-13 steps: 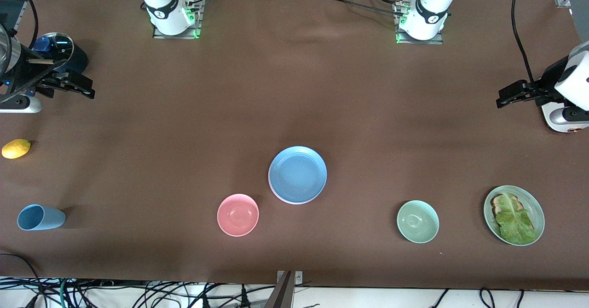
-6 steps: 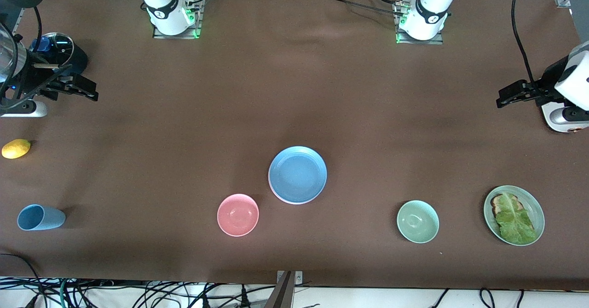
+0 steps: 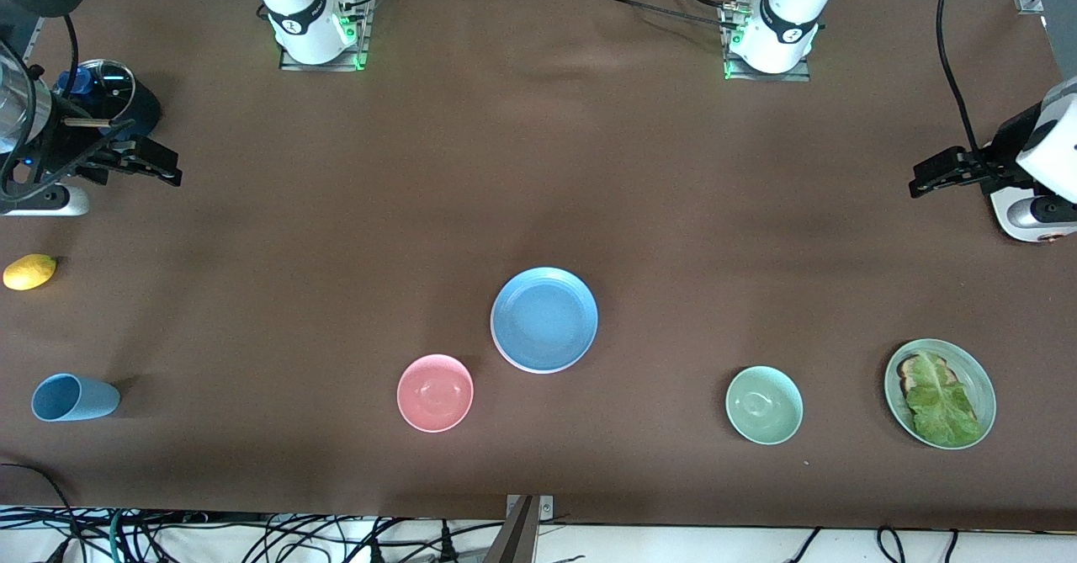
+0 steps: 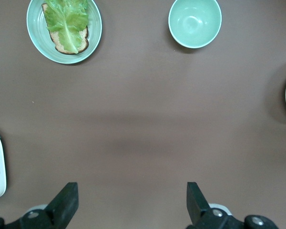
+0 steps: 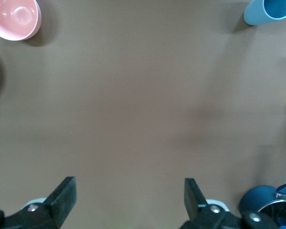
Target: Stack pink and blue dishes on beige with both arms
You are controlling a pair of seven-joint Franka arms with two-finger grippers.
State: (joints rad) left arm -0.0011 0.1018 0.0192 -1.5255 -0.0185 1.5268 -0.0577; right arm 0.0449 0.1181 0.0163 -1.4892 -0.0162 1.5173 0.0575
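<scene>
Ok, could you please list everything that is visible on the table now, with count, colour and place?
table: one, brown cover.
blue plate: one, blue, middle of the table, on top of a pale-rimmed plate.
pink bowl: one, pink, beside the blue plate, nearer to the camera.
green bowl: one, pale green, toward the left arm's end.
green plate: one, pale green, left arm's end, holds lettuce on toast.
blue cup: one, on its side, right arm's end.
lemon: one, yellow, farther than the cup.
pot: one, dark blue, farther than the lemon.
left tool: black, open, over bare table.
right tool: black, open, beside the pot.
</scene>
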